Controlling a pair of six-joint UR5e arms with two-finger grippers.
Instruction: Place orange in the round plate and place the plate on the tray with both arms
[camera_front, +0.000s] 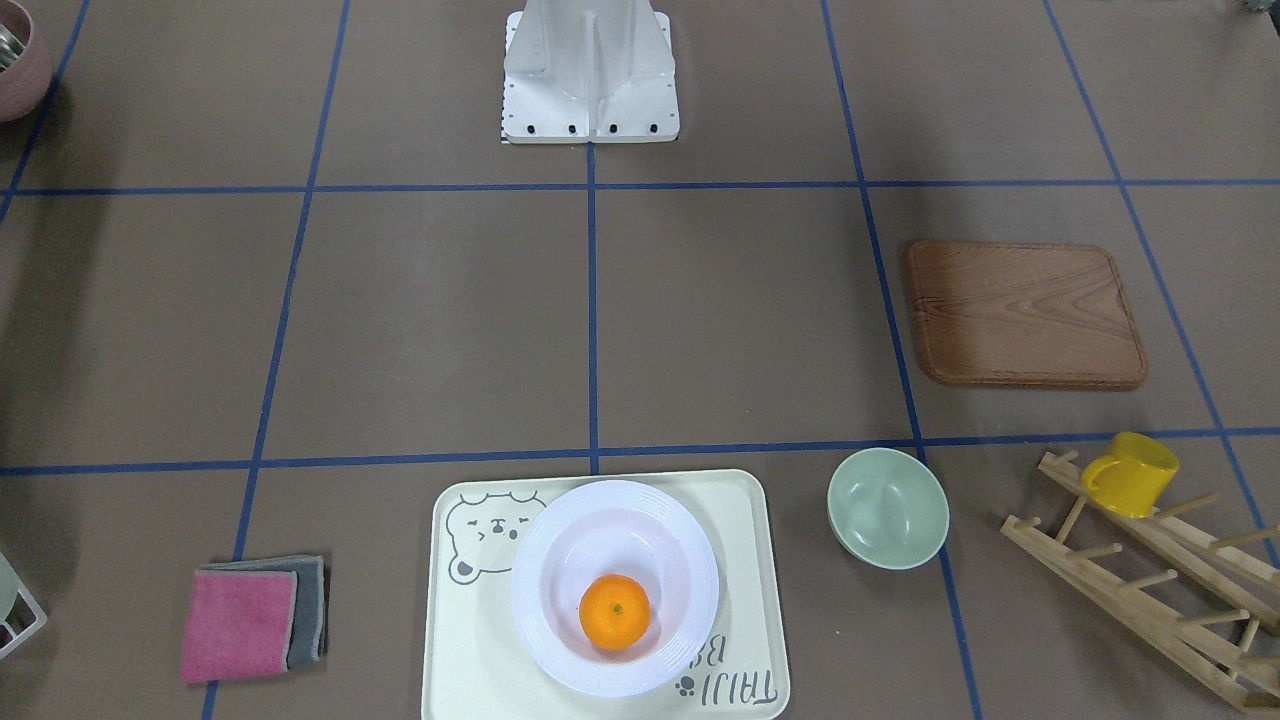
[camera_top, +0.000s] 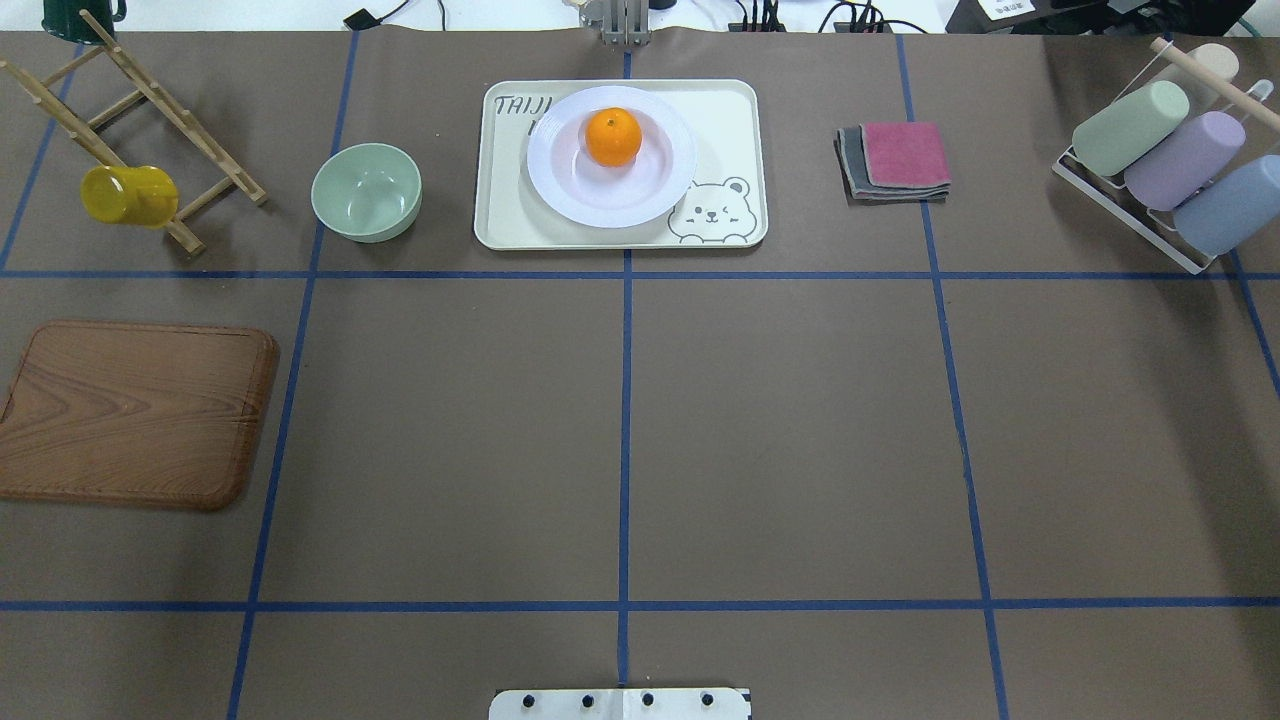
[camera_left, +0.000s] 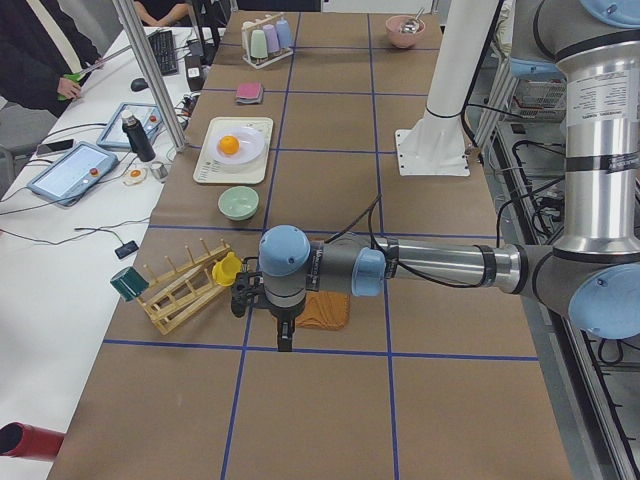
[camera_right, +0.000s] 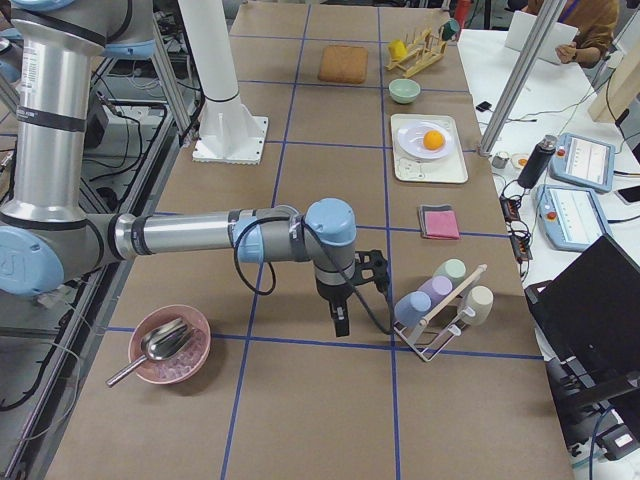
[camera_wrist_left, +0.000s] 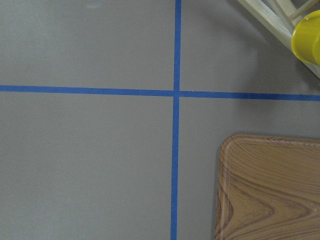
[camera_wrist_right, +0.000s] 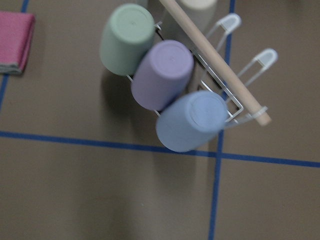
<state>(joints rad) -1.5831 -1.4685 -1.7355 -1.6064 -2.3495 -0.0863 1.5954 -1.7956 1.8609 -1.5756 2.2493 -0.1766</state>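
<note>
The orange (camera_front: 614, 611) (camera_top: 613, 137) lies in the sunken centre of the white round plate (camera_front: 535, 600) (camera_top: 560, 190). The plate rests on the cream bear tray (camera_front: 470, 640) (camera_top: 730, 110) at the table's far edge. Neither arm reaches into the overhead or front views. The left gripper (camera_left: 284, 336) hangs over the table near the wooden board, far from the tray. The right gripper (camera_right: 340, 322) hangs beside the cup rack. Both show only in the side views, so I cannot tell whether they are open or shut.
A green bowl (camera_top: 366, 191) sits left of the tray and folded cloths (camera_top: 895, 160) to its right. A yellow mug (camera_top: 128, 195) hangs on the wooden rack (camera_top: 150, 140). Also here are the wooden board (camera_top: 135, 412), the cup rack (camera_top: 1170, 160) and a pink bowl (camera_right: 170, 345).
</note>
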